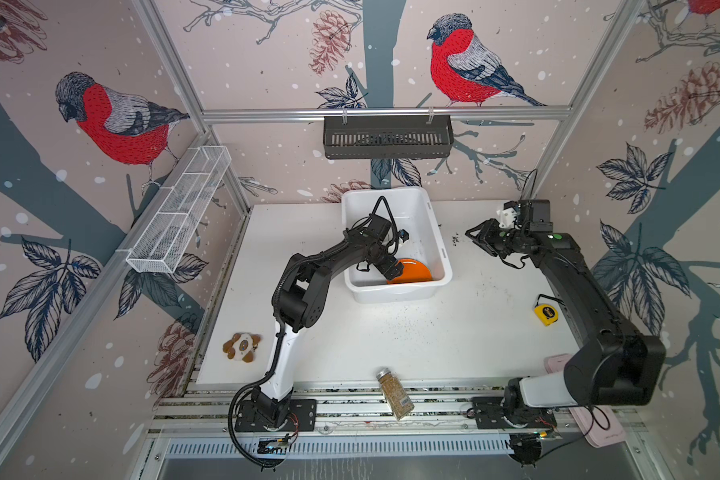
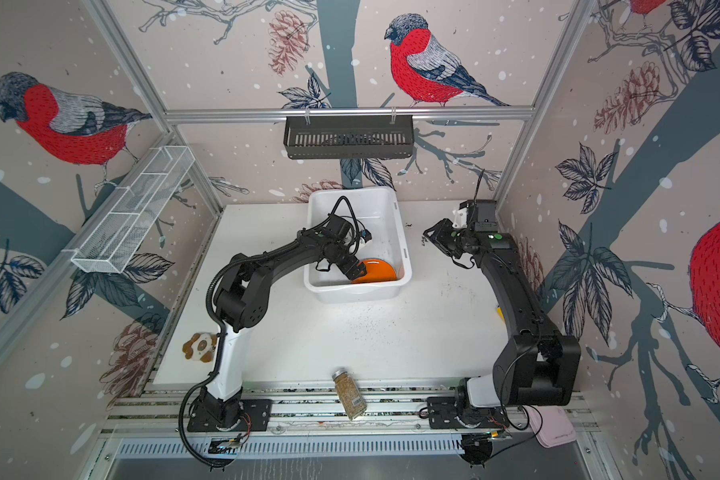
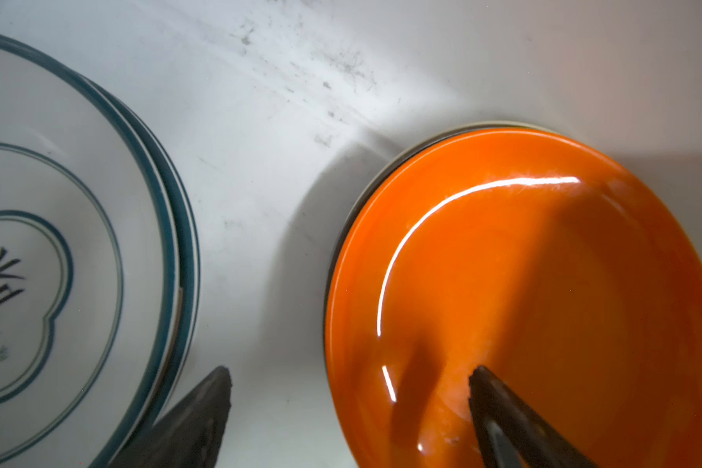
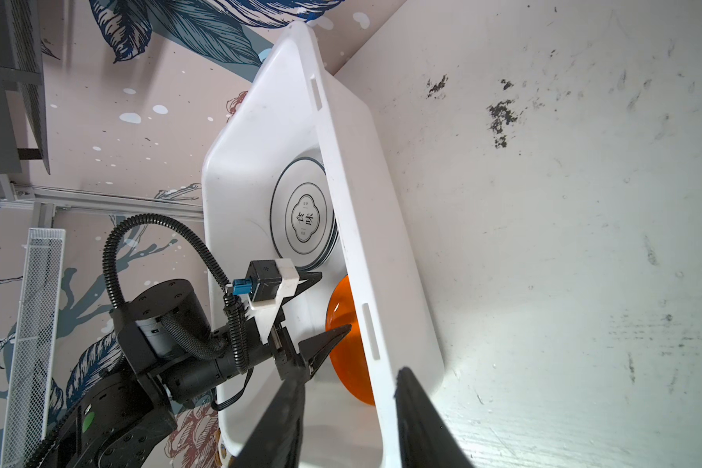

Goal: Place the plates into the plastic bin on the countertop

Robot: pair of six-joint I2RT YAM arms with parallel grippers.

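orange plate [image 1: 415,272] in plastic bin [image 1: 417,198], beneath left gripper [image 3: 350,370]

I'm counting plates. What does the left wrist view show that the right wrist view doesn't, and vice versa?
Left wrist only: cream and dark rims under the orange plate. Right wrist only: the rim of the plastic bin and the countertop. Both: the orange plate and the white emblem plate, apart on the bin floor, with the left gripper open.

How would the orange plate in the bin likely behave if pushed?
The orange plate shows sharp glossy highlights, so it is probably slippery. It sits atop a lower plate whose rim peeks out, so a push may slide it. It looks rigid, possibly chippable.
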